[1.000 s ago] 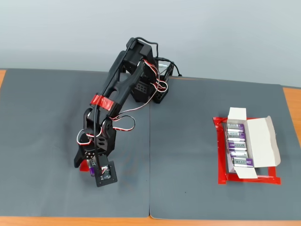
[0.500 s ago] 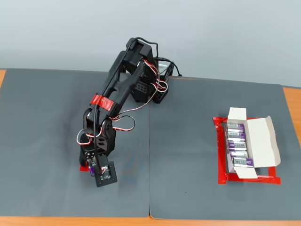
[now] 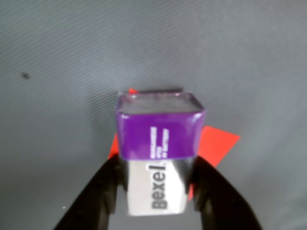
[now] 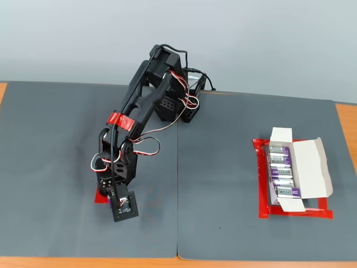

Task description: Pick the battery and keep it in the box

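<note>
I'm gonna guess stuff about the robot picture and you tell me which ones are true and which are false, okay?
1. The gripper is holding a purple and silver battery. True.
2. The white box is shut tight. False: its flaps are folded open and you can see inside.
3. There are already batteries in the box. True: a row of them lies inside in the fixed view.
4. The box sits right next to the gripper. False: the box is on the right side of the fixed view, and the gripper is far off on the left.
5. There is red tape on the mat under the held battery. True.
</note>
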Controlling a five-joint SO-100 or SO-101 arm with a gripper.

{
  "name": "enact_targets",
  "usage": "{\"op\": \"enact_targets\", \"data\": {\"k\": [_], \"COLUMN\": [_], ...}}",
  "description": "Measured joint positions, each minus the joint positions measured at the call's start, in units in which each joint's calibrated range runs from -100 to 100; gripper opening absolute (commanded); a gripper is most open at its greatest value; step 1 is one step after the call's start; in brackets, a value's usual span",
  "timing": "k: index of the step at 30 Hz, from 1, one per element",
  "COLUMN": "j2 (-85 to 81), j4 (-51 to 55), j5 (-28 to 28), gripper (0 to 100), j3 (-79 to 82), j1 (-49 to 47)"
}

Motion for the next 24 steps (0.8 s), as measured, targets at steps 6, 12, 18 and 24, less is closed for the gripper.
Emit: {"op": "enact_targets", "data": {"k": [6,12,18,24], "j2": [-2.12,-9.43,-16.91,-24.3], "j4": [0.09,0.09,3.3,8.33], "j5": [0.0,-1.86,-5.57,-8.4], "gripper": [7,7,7,7], "j3": [-0.09,-0.09,-0.09,-0.09], "j1": [-0.07,-2.51,-5.97,-12.75]}}
